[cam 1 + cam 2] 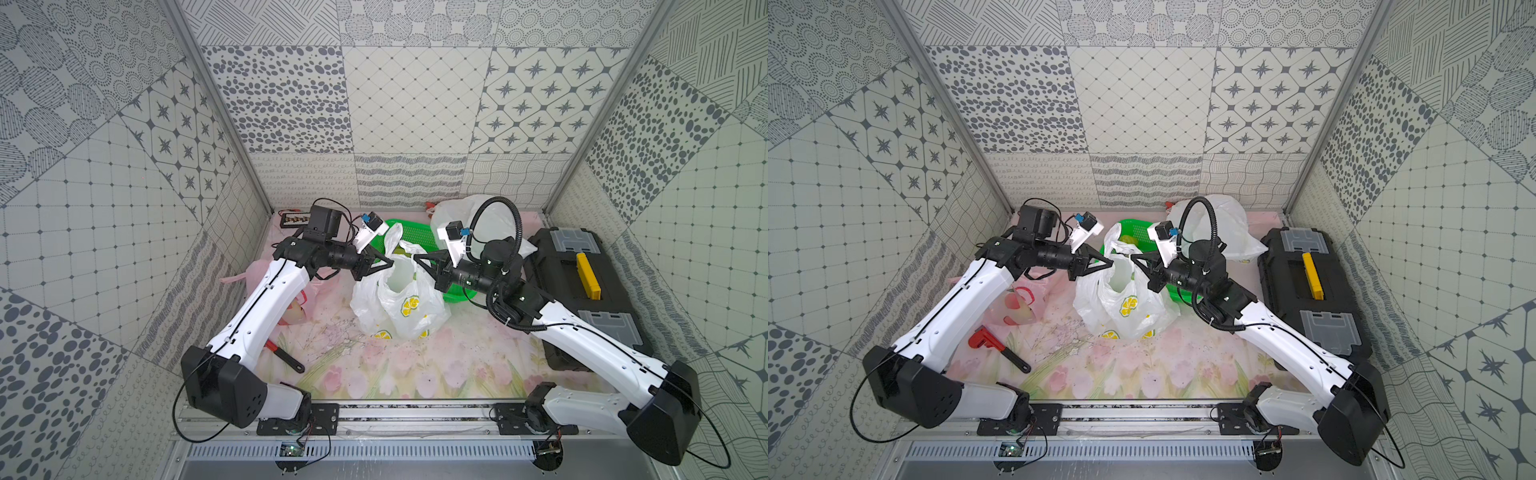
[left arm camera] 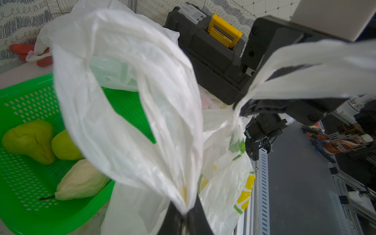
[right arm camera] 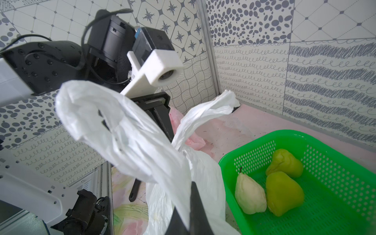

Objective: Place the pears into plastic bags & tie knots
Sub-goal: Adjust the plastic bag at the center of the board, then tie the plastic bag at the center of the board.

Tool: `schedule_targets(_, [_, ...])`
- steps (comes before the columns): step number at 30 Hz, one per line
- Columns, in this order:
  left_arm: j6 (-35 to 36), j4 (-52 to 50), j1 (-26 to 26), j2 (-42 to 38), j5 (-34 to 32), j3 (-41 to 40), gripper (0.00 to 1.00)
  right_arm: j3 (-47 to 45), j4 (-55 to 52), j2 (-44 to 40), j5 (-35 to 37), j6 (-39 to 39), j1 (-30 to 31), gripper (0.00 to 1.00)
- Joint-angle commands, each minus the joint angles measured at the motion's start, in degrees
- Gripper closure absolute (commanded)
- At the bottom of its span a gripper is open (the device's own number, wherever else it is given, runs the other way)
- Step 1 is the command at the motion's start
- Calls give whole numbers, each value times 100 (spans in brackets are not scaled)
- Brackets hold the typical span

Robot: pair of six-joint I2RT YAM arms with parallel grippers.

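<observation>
Smack in the middle of the counter [image 1: 436,365] stands the lemon-print bag [image 1: 405,305], upright with its mouth open between the two arms. The left jaws are pinched shut on one handle [image 2: 130,105], which balloons out as a big loop in the left wrist view. The right jaws are clamped shut on the other handle [image 3: 126,134], same deal from the opposite side. In both top views the two sets of tips sit right at the bag's mouth, near each other but apart. Honestly can't tell what's inside the bag, it just looks pale in there.

Just behind the bag is the green perforated basket [image 1: 417,237], partly under the right arm. Three pears are lying in it: a green pear [image 3: 283,195], a second green pear [image 3: 284,162] touching it, and a bumpy cream pear [image 3: 250,195] with its stem showing, right up against the first one.

Off to the left, half under the left arm, lies a crumpled pink bag [image 1: 1017,309] with red fruit prints. A white bag [image 1: 451,214] slumps at the back, next to a black toolbox [image 1: 552,270] with a yellow handle. A red pipe wrench [image 1: 998,347] lies on the floral cloth near the left arm.
</observation>
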Motion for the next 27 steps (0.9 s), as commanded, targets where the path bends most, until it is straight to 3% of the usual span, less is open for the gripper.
schedule_targets(1, [215, -612, -32, 201, 751, 311, 87, 368, -642, 222, 135, -336, 119, 100])
schedule_targets(9, [850, -912, -149, 80, 780, 338, 66, 1003, -1318, 700, 117, -539, 292, 100])
schedule_targets(19, [712, -561, -255, -162, 447, 322, 42, 1417, -2036, 981, 162, -754, 510, 100])
schedule_targets(27, [264, 48, -282, -86, 515, 254, 43, 1519, -2135, 1082, 220, -802, 614, 100])
